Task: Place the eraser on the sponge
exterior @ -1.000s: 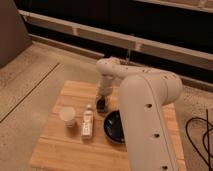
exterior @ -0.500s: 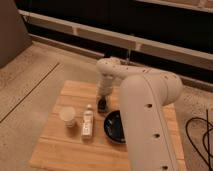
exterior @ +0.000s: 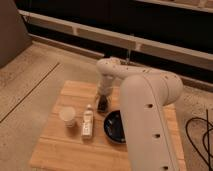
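Note:
My white arm (exterior: 142, 100) reaches from the right over the wooden table (exterior: 55, 145). Its dark gripper (exterior: 102, 104) points down near the table's middle, close to the wood and just left of the black bowl (exterior: 114, 127). The eraser cannot be told apart from the dark gripper. The sponge is hidden; it may lie under the gripper or behind the arm.
A white cup (exterior: 67, 116) stands at the left of the table. A white oblong bottle (exterior: 88, 123) lies between the cup and the bowl. A black cable (exterior: 200, 135) runs over the floor at the right. Dark shelving lines the back wall.

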Robot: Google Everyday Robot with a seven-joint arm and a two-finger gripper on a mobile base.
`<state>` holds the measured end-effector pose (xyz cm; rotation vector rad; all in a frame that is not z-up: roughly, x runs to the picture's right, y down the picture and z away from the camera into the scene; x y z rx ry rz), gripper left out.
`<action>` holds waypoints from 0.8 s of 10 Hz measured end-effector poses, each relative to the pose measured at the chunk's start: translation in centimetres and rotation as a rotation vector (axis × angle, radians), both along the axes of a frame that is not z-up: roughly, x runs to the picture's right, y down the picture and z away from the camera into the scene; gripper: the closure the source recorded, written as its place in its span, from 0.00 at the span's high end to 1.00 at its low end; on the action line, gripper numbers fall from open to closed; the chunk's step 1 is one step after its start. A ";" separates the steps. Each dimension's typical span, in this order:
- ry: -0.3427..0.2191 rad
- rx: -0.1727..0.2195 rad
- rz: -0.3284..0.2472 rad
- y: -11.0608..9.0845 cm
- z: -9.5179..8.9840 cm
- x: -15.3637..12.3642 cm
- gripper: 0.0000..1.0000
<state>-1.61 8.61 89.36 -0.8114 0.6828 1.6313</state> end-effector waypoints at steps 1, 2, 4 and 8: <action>-0.003 0.019 -0.006 -0.7 -0.3 -0.2 0.71; -0.002 0.052 -0.029 -1.8 -1.2 -0.4 0.71; 0.017 0.120 -0.119 -4.2 -4.3 -1.0 0.71; 0.063 0.203 -0.302 -6.6 -9.5 -2.0 0.71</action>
